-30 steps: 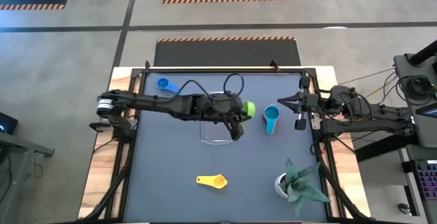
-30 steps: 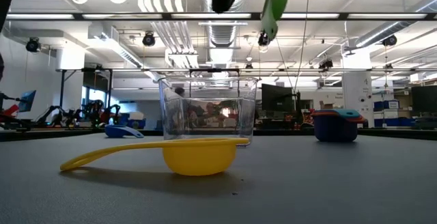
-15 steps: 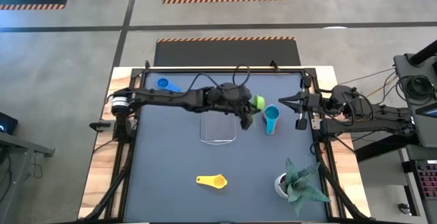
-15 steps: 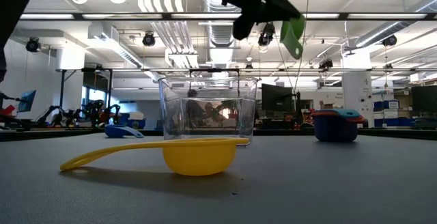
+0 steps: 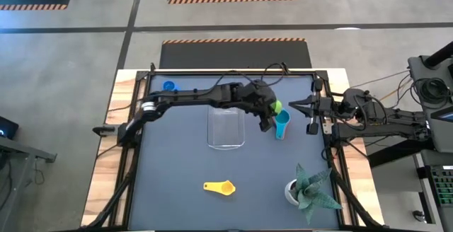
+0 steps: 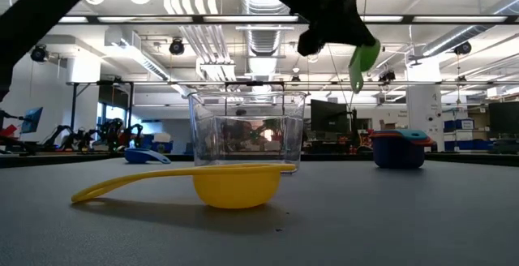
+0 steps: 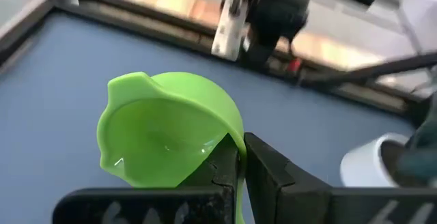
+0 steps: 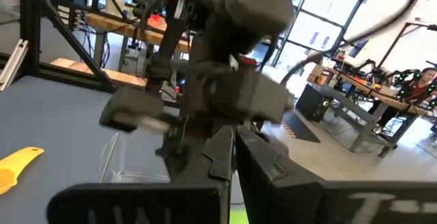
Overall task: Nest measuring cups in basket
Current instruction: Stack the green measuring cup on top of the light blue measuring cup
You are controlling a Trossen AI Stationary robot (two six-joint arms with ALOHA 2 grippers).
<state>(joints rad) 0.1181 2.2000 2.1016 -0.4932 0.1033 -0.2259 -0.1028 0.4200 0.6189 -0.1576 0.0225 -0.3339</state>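
My left gripper [image 5: 267,117] is shut on a green measuring cup [image 5: 274,106], held in the air just right of the clear basket [image 5: 226,127] and next to a teal cup stack [image 5: 282,124] that stands on the mat. In the low view the green cup [image 6: 362,63] hangs high above the table. A yellow cup [image 5: 220,187] lies on its bowl near the front, and a blue cup [image 5: 170,87] lies at the far left. My right gripper [image 5: 301,106] waits shut at the right edge, holding nothing. My left gripper pinches the green cup between its two fingers [image 7: 263,169] at the rim's handle side [image 7: 231,141]; a green strip shows between the fingers below. The fingers slant down from the table's left. The cup is lifted clear and tilted, its bowl beyond the fingertips.
A white pot with a green plant [image 5: 308,189] stands at the front right corner. A black frame rail [image 5: 233,72] runs round the mat. Bare mat lies between the basket and the yellow cup.
My left gripper has carried the green cup from above the basket's right end toward the table's right edge, close to the teal cup stack, and has sunk a little. It has stayed shut on the cup. Basket and other cups lie unmoved.
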